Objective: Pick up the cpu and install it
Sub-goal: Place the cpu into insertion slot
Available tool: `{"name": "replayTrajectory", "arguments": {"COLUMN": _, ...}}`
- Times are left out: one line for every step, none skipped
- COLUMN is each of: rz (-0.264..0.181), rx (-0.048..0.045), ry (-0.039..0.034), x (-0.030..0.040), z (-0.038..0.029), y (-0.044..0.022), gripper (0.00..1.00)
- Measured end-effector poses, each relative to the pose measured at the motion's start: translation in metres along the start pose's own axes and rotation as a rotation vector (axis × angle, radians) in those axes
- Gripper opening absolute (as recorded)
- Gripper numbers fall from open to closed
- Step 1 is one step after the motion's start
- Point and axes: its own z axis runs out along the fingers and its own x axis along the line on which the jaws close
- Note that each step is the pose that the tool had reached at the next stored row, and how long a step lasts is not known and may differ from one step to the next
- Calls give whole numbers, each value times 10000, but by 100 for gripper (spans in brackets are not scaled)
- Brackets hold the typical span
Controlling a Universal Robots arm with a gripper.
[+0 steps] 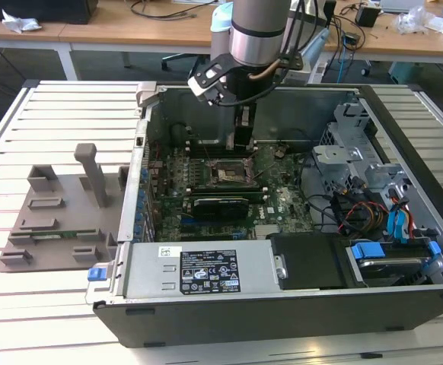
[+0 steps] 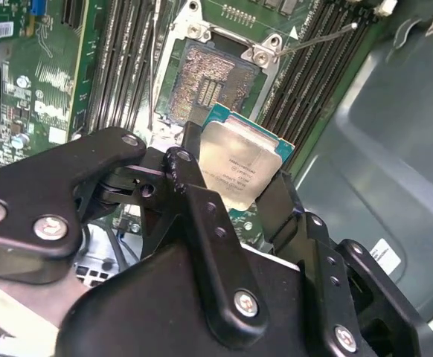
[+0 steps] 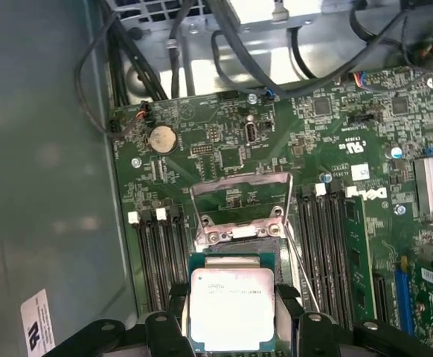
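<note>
Currently the open computer case [image 1: 404, 137] lies on a slatted surface [image 1: 8, 152]. A grey fixture block [image 1: 62, 213] sits at 9 o'clock from the case in the exterior view. The power supply [image 1: 202, 270] is at 6 o'clock from the motherboard [image 1: 282, 205], and a drive bay with blue tabs [image 1: 393, 258] is toward 4 o'clock.

The gripper [image 1: 243, 129] reaches down into the case, just at 12 o'clock from the socket [image 1: 227, 171].

In both wrist views the socket [image 2: 205, 82] [image 3: 239, 216] is uncovered and its pin field is bare. Its metal load frame [image 3: 240, 195] is swung up and its thin lever [image 2: 317, 39] is released. Nothing lies over the opening. Rows of memory slots [image 2: 313, 74] [image 3: 157, 253] flank it on both sides. A coin cell [image 3: 161, 138] and loose black cables [image 3: 201, 44] lie beyond it, well apart from the socket.

The cpu [image 2: 242, 163] [image 3: 231, 309] is a flat square with a silvery-grey lid that reflects light. It has faint print on top and a thin green rim. The fingers [image 2: 190, 160] [image 3: 173, 301] are clamped on two of its opposite edges. It is held just short of the socket, overlapping the socket's near border, and is not seated.

The underside of the cpu is hidden. Its edge nearest the gripper [image 2: 235, 175] [image 3: 233, 305] is in view between the fingers. I cannot tell how high it is above the socket. In the exterior view the cpu itself is too small to make out.
</note>
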Motion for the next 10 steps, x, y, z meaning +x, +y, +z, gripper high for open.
{"name": "replayTrajectory", "arguments": {"rz": 123, "rx": -3, "ry": 2, "x": 0, "z": 1, "y": 0, "gripper": 55}}
{"name": "replayTrajectory", "arguments": {"rz": 198, "rx": -5, "ry": 4, "x": 0, "z": 1, "y": 0, "gripper": 55}}
{"name": "replayTrajectory", "arguments": {"rz": 331, "rx": -8, "ry": 4, "x": 0, "z": 1, "y": 0, "gripper": 55}}
{"name": "replayTrajectory", "arguments": {"rz": 415, "rx": -10, "ry": 6, "x": 0, "z": 1, "y": 0, "gripper": 55}}
{"name": "replayTrajectory", "arguments": {"rz": 564, "rx": -14, "ry": 8, "x": 0, "z": 2, "y": 0, "gripper": 55}}
{"name": "replayTrajectory", "arguments": {"rz": 719, "rx": -18, "ry": 10, "x": 0, "z": 2, "y": 0, "gripper": 55}}
{"name": "replayTrajectory", "arguments": {"rz": 869, "rx": -21, "ry": 12, "x": 0, "z": 3, "y": 0, "gripper": 55}}
{"name": "replayTrajectory", "arguments": {"rz": 1059, "rx": -26, "ry": 15, "x": 0, "z": 3, "y": 0, "gripper": 55}}
{"name": "replayTrajectory", "arguments": {"rz": 1229, "rx": -30, "ry": 17, "x": 0, "z": 3, "y": 0, "gripper": 55}}
{"name": "replayTrajectory", "arguments": {"rz": 1361, "rx": -33, "ry": 20, "x": 0, "z": 4, "y": 0, "gripper": 55}}
